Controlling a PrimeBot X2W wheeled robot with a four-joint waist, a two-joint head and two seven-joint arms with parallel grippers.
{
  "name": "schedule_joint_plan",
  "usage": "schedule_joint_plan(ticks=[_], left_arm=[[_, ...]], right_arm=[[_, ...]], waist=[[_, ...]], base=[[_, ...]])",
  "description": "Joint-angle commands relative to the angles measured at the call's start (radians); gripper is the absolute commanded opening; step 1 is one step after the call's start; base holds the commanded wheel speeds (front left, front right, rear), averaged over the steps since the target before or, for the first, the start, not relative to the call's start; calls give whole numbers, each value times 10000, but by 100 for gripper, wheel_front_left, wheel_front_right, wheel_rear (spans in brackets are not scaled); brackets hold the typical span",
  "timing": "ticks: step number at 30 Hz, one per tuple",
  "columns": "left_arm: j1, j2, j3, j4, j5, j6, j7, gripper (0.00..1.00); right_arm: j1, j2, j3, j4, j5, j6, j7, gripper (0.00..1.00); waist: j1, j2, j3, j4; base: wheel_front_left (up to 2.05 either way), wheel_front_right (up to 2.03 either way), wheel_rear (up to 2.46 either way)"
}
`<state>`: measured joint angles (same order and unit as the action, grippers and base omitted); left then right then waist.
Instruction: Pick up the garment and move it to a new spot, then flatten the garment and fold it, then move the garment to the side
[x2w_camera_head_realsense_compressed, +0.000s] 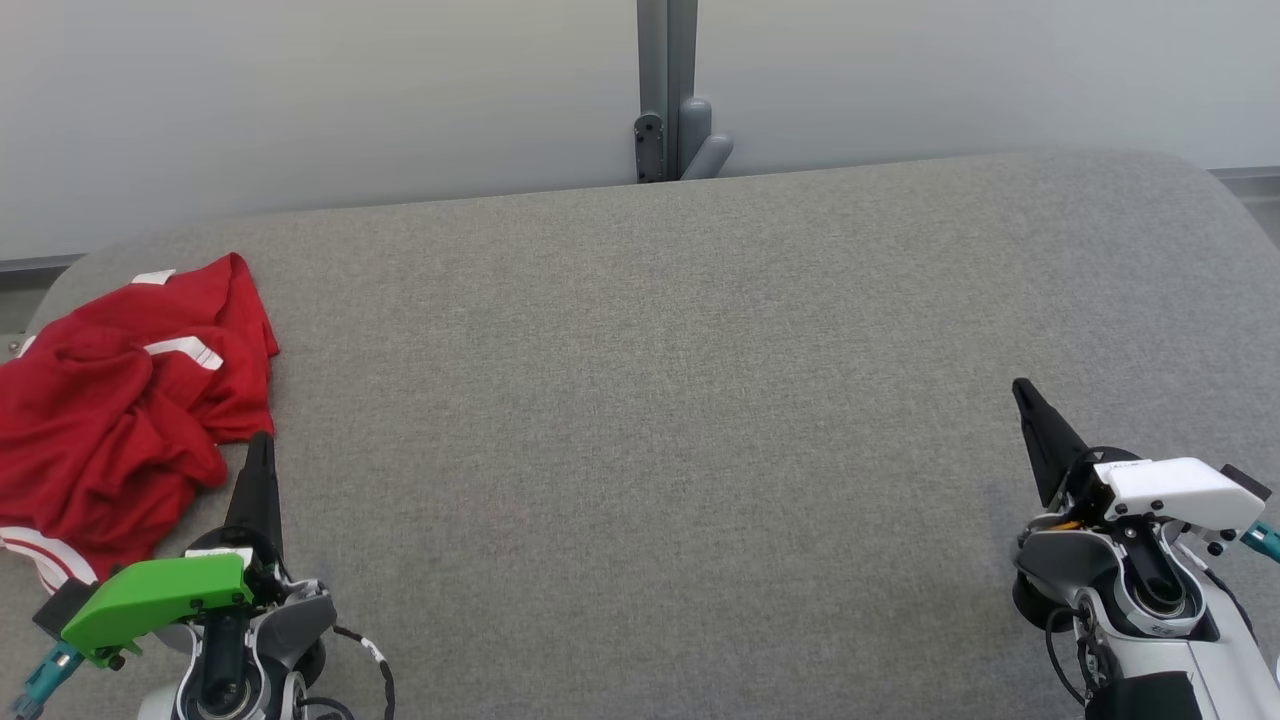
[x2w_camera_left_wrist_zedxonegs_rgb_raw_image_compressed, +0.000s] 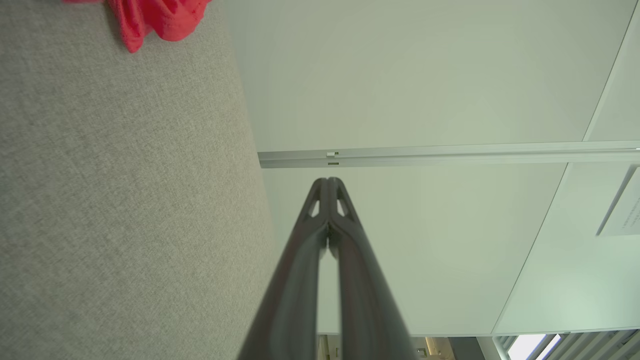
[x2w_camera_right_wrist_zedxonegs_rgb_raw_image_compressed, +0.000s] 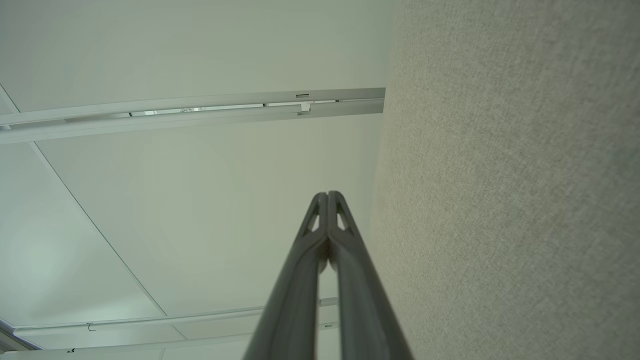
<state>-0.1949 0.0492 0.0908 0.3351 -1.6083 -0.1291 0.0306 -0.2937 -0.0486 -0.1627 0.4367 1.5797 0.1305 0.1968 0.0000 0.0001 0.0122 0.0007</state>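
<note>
The red garment (x2w_camera_head_realsense_compressed: 120, 400) lies crumpled at the table's (x2w_camera_head_realsense_compressed: 650, 400) left edge. Its long axis runs far to near, with white stripes at both ends. Its left side is cut off by the picture edge, and the folds hide its shape. The left gripper (x2w_camera_head_realsense_compressed: 262, 445) sits just beside its near right edge, fingers pressed together. The right gripper (x2w_camera_head_realsense_compressed: 1022, 388), also pressed together, is well apart at the near right.

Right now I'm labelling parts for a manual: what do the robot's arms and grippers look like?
Both have long dark tapering fingers. The left gripper carries a green cover and a white-banded black cable; the right gripper a white cover.
</note>
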Motion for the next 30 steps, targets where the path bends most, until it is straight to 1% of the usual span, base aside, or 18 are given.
schedule_joint_plan(ticks=[1,23,24,27,30], left_arm=[[-112,-5,-8,4,-14,-58,-18,0],[-113,-5,-7,4,-13,-58,-19,0],[12,-2,-2,20,0,4,1,100],[179,-28,-24,193,3,21,-23,100],[123,-26,-119,112,14,19,-139,100]], right_arm=[[-106,-11,-2,6,22,4,24,0],[-106,-11,-2,6,20,4,24,0],[19,5,0,23,-3,0,-4,100],[213,58,5,155,-22,-2,-38,100],[264,45,30,-31,-108,-2,-194,100]], waist=[[0,-1,0,0],[0,-1,0,0],[0,-1,0,0],[0,-1,-1,0],[0,-1,-3,-1]], base=[[0,0,0],[0,0,0],[0,0,0],[0,0,0],[0,0,0]])
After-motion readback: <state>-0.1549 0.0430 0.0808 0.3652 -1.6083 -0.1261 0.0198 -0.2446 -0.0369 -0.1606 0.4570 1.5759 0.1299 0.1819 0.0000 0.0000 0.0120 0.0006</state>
